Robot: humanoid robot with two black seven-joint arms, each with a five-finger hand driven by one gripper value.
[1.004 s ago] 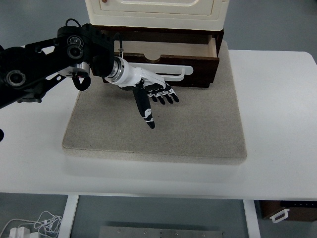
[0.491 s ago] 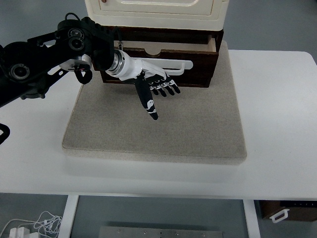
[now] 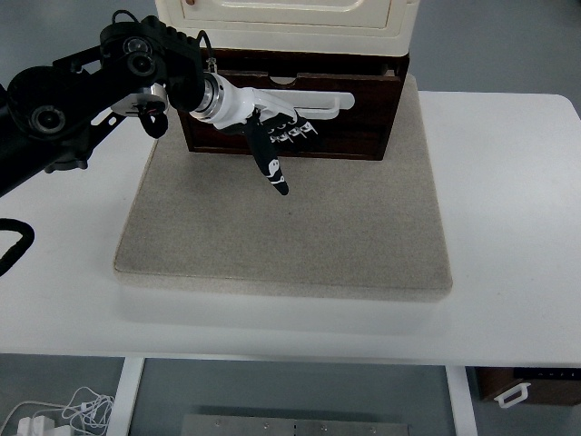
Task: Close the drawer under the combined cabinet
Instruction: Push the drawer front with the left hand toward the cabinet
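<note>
We had the left hand [image 3: 272, 136] flat on the drawer [image 3: 290, 113] front, upper centre of frame, under the cream cabinet [image 3: 281, 18]; fingers were spread, gripping nothing, thumb pointing down over the mat [image 3: 290, 227]. Drawer looked still partly open. We judged it stiff wood on slides, light enough; push the front by the white handle [image 3: 309, 104], no grasp needed.

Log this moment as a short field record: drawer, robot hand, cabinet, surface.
drawer: dark wood drawer under the cabinet, nearly pushed in, white handle on its front
left robot hand: left robot hand flat against the drawer front, fingers extended, holding nothing
right robot hand: not in view
cabinet: cream cabinet on top, at the picture's upper edge
surface: grey mat on a white table
</note>
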